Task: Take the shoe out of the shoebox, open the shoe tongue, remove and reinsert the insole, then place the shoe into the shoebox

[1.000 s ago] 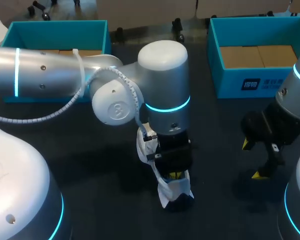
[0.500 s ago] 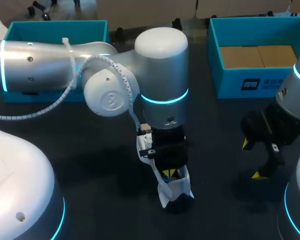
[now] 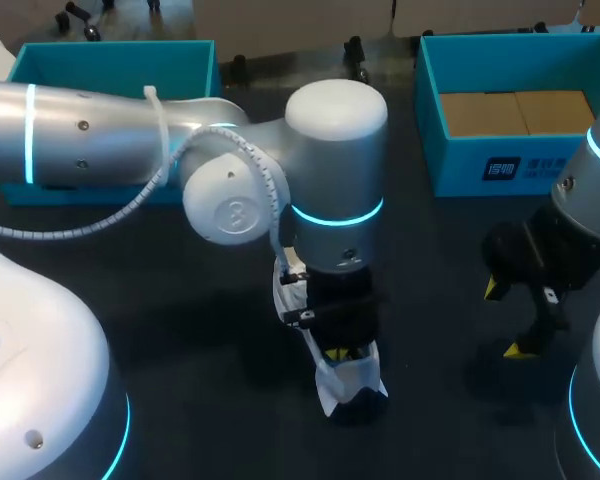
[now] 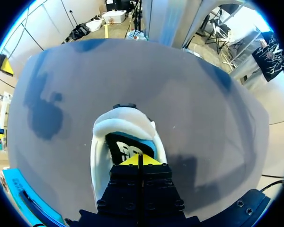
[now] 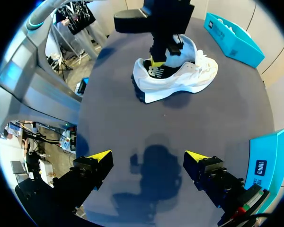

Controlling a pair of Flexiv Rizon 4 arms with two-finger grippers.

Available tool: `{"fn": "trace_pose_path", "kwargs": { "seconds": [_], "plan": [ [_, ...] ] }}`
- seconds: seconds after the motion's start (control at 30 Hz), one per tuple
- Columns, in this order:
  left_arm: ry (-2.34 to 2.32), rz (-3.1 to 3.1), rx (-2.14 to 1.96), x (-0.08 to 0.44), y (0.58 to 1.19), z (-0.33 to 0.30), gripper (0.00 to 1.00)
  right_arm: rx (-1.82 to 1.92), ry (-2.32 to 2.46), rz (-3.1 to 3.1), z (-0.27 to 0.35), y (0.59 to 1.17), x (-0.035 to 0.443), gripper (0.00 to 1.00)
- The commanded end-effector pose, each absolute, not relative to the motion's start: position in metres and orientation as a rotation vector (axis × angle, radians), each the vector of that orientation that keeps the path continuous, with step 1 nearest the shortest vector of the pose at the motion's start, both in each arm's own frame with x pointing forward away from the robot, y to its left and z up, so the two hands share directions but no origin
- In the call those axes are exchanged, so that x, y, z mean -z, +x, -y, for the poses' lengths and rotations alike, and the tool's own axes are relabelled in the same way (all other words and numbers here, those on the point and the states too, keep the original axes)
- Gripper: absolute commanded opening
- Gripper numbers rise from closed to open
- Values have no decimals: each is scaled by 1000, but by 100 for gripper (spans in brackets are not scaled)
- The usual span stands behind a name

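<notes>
Dropping back after a brief lift, the left arm [image 3: 335, 170] is pressing the left gripper [image 3: 344, 352] into the heel opening of the white shoe [image 3: 342, 380], which is keeping its place on the dark table [image 3: 200, 330], nearer the robot than the 2 teal shoeboxes and outside both. The shoe is standing on its sole, its long axis slanting, heel toward the robot and toe pointing toward the left shoebox [image 3: 110, 47]. The left gripper's yellow tips are pressing together over the dark insole [image 4: 125, 147]; whether they are pinching it cannot be told. The left arm is hiding the shoe's middle from overhead. The right gripper [image 3: 507, 320] is hovering well apart, fingers spread wide, near the right shoebox [image 3: 460, 165].
</notes>
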State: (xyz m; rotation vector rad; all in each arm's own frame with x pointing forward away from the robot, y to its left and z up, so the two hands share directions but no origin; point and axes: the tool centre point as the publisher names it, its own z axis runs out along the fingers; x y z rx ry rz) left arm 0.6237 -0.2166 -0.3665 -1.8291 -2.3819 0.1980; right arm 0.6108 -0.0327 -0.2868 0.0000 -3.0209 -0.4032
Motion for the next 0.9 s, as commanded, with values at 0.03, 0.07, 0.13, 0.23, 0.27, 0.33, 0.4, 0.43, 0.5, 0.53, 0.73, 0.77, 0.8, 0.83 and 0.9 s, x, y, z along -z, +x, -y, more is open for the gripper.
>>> {"fn": "trace_pose_path", "kwargs": {
  "seconds": [0.03,0.07,0.13,0.23,0.27,0.33,0.4,0.43,0.5,0.53,0.73,0.77,0.8,0.83,0.9],
  "plan": [
    [-1831,2378,-197,362,627,222,0,401,0,3022,32,611,288,100],
    [-1837,2381,-201,357,627,220,0,401,0,3022,32,611,288,100],
    [-1844,2377,-215,348,627,215,0,401,0,3022,32,611,288,100],
    [-1864,2370,-232,337,626,209,0,401,0,3022,32,611,288,100],
    [-1868,2368,-234,334,625,207,0,401,0,3022,32,611,288,100],
    [-1877,2365,-234,331,624,205,0,401,0,3022,32,611,288,100],
    [-1880,2359,-231,330,622,203,0,401,0,3022,32,611,288,100],
    [-1881,2350,-226,330,622,203,0,401,0,3022,32,611,288,100],
    [-1876,2330,-227,334,621,203,0,401,0,3022,32,611,288,100],
    [-1874,2324,-224,337,620,204,0,401,0,3022,32,611,288,100],
    [-1859,2298,-224,349,614,208,0,401,0,3022,32,611,288,100],
    [-1855,2298,-220,351,613,210,0,401,0,3022,32,611,288,100],
    [-1852,2296,-219,354,612,211,0,401,0,3022,32,611,288,100],
    [-1847,2296,-214,357,612,213,0,401,0,3022,32,611,288,100],
    [-1837,2301,-203,364,613,216,0,401,0,3022,32,611,288,100]
  ]
}}
